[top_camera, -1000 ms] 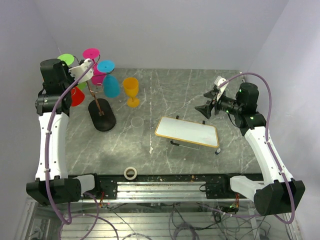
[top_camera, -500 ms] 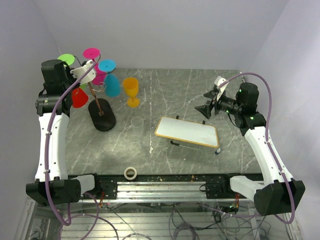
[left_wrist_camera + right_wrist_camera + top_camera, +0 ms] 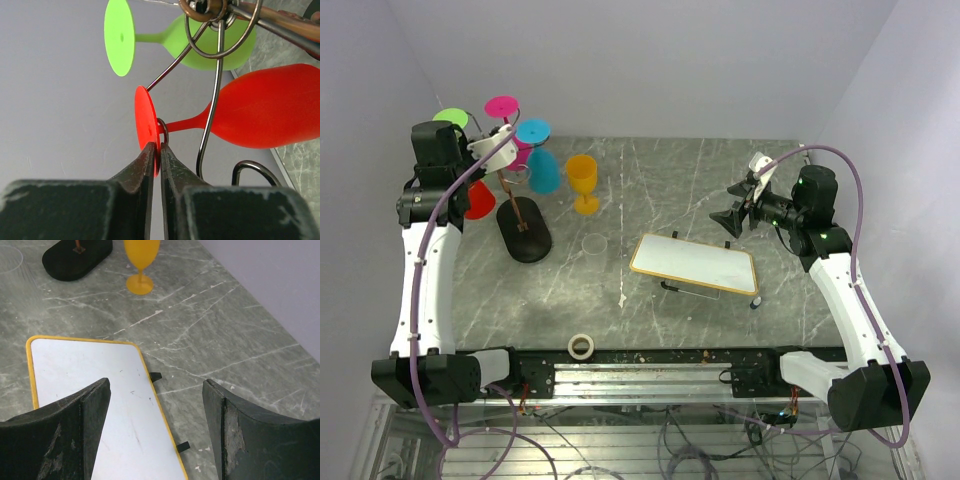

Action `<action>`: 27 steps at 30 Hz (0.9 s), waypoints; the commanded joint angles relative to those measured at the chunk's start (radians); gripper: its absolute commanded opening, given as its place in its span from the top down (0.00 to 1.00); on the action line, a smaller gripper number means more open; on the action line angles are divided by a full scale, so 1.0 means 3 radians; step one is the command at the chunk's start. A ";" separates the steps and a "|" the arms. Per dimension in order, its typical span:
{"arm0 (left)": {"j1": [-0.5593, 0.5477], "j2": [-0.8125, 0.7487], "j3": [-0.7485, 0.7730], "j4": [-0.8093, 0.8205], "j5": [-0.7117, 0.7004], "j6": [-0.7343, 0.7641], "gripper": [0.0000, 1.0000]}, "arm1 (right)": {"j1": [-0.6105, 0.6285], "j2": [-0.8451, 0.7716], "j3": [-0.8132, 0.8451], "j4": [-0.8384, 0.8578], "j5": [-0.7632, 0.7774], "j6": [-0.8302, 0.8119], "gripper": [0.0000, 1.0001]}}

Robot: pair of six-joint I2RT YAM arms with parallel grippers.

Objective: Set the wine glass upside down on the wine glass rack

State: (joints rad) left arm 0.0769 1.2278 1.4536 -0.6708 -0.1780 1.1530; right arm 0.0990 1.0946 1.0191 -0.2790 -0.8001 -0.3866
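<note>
A red wine glass (image 3: 270, 107) hangs upside down on the wine glass rack (image 3: 218, 75), its stem passing through a wire loop. In the top view the red wine glass (image 3: 478, 198) is on the left side of the rack (image 3: 524, 230). My left gripper (image 3: 160, 150) is shut on the rim of the glass's round foot (image 3: 146, 120), with the jaws very close together. From above, the left gripper (image 3: 490, 140) sits at the rack's top. My right gripper (image 3: 157, 390) stands open and holds nothing; it hovers over a white tray (image 3: 90, 390) at the right (image 3: 728, 222).
Green (image 3: 451, 118), pink (image 3: 503, 106) and cyan (image 3: 533, 132) glasses hang on the rack too. An orange glass (image 3: 582, 180) stands upright on the marble table beside it. A clear cup (image 3: 593, 244), the yellow-rimmed tray (image 3: 695, 263) and a tape roll (image 3: 581, 346) lie nearer.
My left arm has shifted slightly down and to the right at the rack, and the red glass has moved a little with it. The right arm has not moved.
</note>
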 commanded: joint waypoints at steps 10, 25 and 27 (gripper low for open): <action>-0.0058 -0.0130 -0.0034 -0.0165 0.0067 -0.0058 0.71 | -0.0016 -0.0045 -0.0121 0.0077 -0.0021 -0.0046 0.26; -0.0067 -0.0527 -0.0139 0.0053 0.0109 -0.0071 0.56 | -0.0018 -0.0046 -0.0144 0.0096 -0.0013 -0.0033 0.25; -0.0062 -0.0616 -0.0207 0.0246 0.0089 -0.0173 0.50 | -0.0016 -0.0036 -0.0139 0.0093 -0.0022 -0.0026 0.25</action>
State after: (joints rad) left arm 0.0635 1.0969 1.4300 -0.6987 -0.1684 1.1439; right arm 0.0990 1.0946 0.9840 -0.2737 -0.7998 -0.3866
